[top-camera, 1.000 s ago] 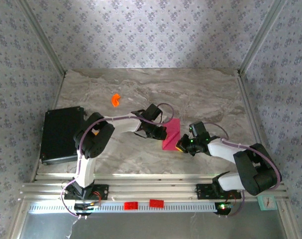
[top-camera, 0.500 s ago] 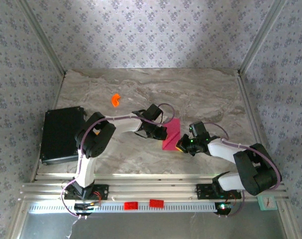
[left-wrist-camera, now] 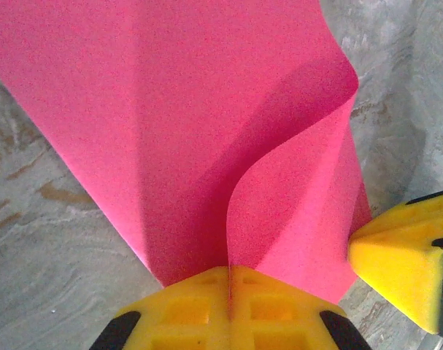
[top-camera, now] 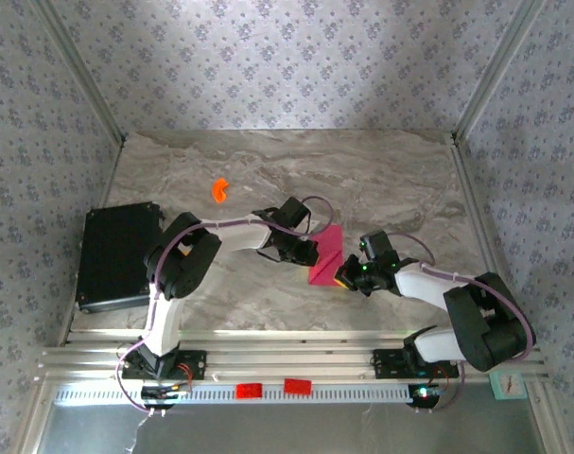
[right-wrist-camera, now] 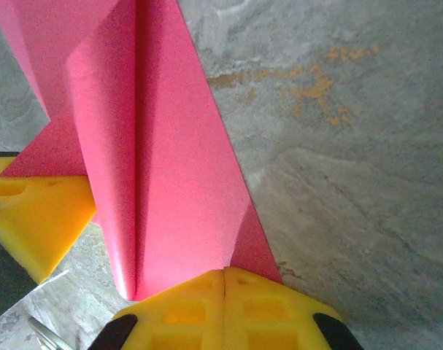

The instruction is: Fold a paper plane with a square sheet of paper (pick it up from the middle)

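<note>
Both arms reach in from the near edge of the marble table (top-camera: 381, 180) and meet around its middle. The right gripper (right-wrist-camera: 225, 280) has its yellow pads pressed flat together on one edge of the magenta-pink paper sheet (left-wrist-camera: 206, 109), pinching it. The left gripper (left-wrist-camera: 229, 277) is clamped tight on the opposite edge, and the paper disappears into the seam between its pads. The two grippers are near each other, each one's yellow finger showing at the side of the other's wrist view.

The sheet is plain and matte, with no print. It is folded lengthwise along a straight crease, and one layer bows away from the fold in a soft curve. From above it looks like a narrow slanted shape between the grippers, with a broad, straight edge at its far end. Whether it touches the tabletop I cannot tell.

A black case (top-camera: 116, 255) lies at the table's left edge. Farther back and well apart from the paper sits a small orange plastic piece (top-camera: 219, 189), with the patterned wall (top-camera: 287, 57) behind
</note>
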